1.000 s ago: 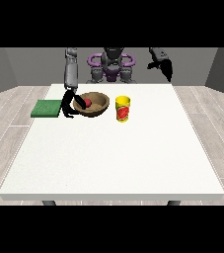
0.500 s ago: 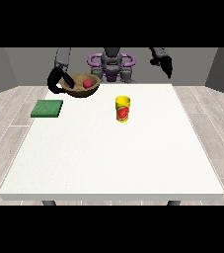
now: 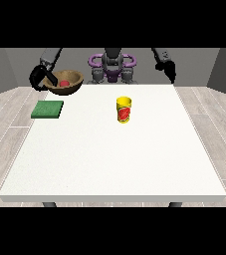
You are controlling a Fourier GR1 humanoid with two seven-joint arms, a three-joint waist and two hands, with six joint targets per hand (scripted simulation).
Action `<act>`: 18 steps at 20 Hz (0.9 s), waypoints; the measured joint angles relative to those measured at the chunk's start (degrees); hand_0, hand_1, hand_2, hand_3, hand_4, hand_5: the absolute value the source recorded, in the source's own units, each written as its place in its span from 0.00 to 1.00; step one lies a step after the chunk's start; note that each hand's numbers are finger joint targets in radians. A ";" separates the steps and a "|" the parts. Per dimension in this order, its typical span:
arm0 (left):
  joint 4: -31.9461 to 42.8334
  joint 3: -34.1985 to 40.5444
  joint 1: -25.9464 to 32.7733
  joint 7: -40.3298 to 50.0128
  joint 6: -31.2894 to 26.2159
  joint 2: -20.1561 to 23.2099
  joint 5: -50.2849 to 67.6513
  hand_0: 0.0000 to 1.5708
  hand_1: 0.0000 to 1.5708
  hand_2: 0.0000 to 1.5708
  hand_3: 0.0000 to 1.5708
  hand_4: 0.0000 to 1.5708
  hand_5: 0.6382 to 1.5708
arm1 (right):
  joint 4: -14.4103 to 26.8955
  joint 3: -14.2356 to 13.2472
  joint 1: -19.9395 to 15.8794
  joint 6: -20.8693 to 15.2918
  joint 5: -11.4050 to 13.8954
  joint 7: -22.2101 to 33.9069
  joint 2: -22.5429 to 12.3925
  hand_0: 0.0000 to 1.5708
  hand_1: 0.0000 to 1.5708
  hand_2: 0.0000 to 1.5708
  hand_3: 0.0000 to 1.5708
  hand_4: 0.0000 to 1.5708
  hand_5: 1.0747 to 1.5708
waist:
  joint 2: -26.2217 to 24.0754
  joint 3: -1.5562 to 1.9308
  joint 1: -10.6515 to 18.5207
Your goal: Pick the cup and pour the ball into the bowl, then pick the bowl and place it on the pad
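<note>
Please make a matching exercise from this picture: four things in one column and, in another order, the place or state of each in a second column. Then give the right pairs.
Things:
1. bowl
2. cup
3. pad
4. ball

Places or states:
A. lies flat on the table, near its edge at the view's left
B. lies inside the bowl
C. stands upright on the table, near its middle
D. held above the table by the hand at the view's left

Pairs: 1-D, 2-C, 3-A, 4-B

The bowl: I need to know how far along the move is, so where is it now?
In the front view the bowl is held up at the upper left by the hand there, above and behind the green pad, left of the cup.
</note>
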 measured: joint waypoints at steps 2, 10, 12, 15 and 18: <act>-0.57 1.33 -0.59 -0.07 -1.59 1.63 1.26 0.00 0.00 0.00 0.00 0.82 0.94 | 0.17 -1.27 0.52 1.86 -0.55 -1.36 -2.80 1.00 1.00 1.00 0.00 0.57 1.00 | 1.24 0.00 0.46; 1.85 14.20 -3.41 -1.05 -12.81 16.06 11.88 0.00 0.00 0.00 0.00 0.82 1.00 | 1.17 -5.96 4.45 3.96 -3.16 -10.01 -7.34 1.00 1.00 1.00 0.00 0.51 1.00 | 6.67 0.03 2.40; 3.97 17.14 -3.86 -1.66 -15.85 19.45 14.27 0.00 0.00 0.00 0.00 0.79 1.00 | 0.96 -6.41 4.76 2.82 -3.21 -11.30 -6.99 1.00 1.00 1.00 0.00 0.50 0.99 | 7.85 0.00 2.79; 7.60 20.53 -3.88 -3.65 -19.62 23.58 16.45 0.00 0.00 0.00 0.00 0.77 0.99 | 0.83 -7.64 4.36 2.87 -4.08 -12.49 -7.68 1.00 1.00 1.00 0.00 0.48 0.99 | 9.68 0.01 2.76; 9.67 22.23 -3.88 -5.57 -21.22 25.53 17.26 0.00 0.00 0.00 0.00 0.75 0.99 | 1.81 -8.65 4.23 3.08 -4.56 -14.20 -8.40 1.00 1.00 1.00 0.16 0.35 0.98 | 11.21 0.01 2.61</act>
